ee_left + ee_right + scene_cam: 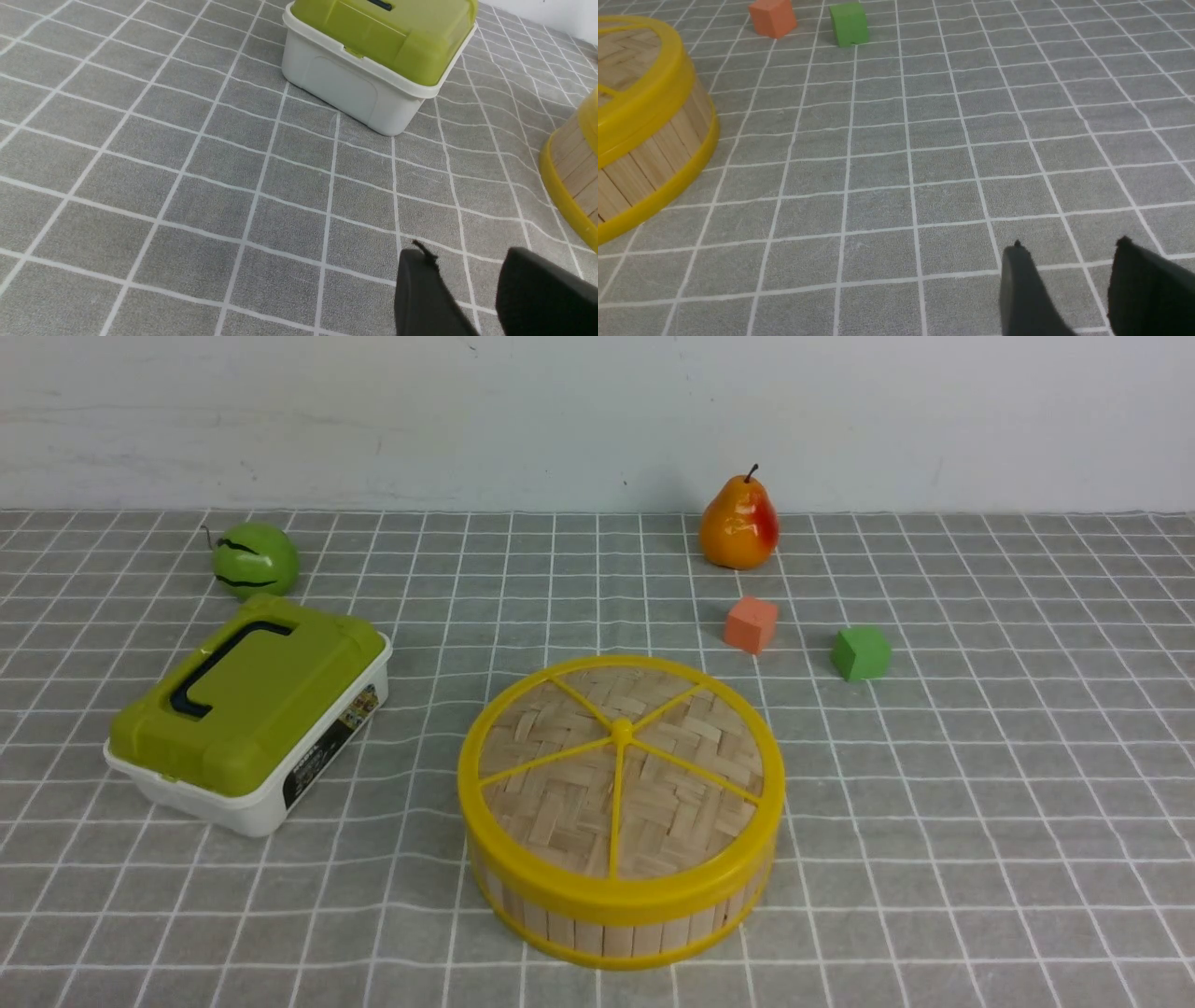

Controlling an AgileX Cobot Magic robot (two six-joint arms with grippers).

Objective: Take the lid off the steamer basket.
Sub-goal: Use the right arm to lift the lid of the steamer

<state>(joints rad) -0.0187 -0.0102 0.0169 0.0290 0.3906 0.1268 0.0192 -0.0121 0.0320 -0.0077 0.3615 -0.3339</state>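
Note:
The lid (620,775), woven bamboo with a thick yellow rim and yellow spokes meeting at a centre knob, sits closed on the steamer basket (607,929) at the front centre of the table. The basket's slatted wall shows in the left wrist view (577,161) and in the right wrist view (642,158), with the lid's rim (640,102) on top. My left gripper (467,261) is open and empty over bare cloth, apart from the basket. My right gripper (1069,254) is open and empty over bare cloth, well off the basket. Neither gripper shows in the front view.
A white box with a green lid and dark handle (247,709) lies left of the basket, also in the left wrist view (373,51). A green striped ball (254,560), a pear (739,523), an orange cube (751,623) and a green cube (861,653) stand further back.

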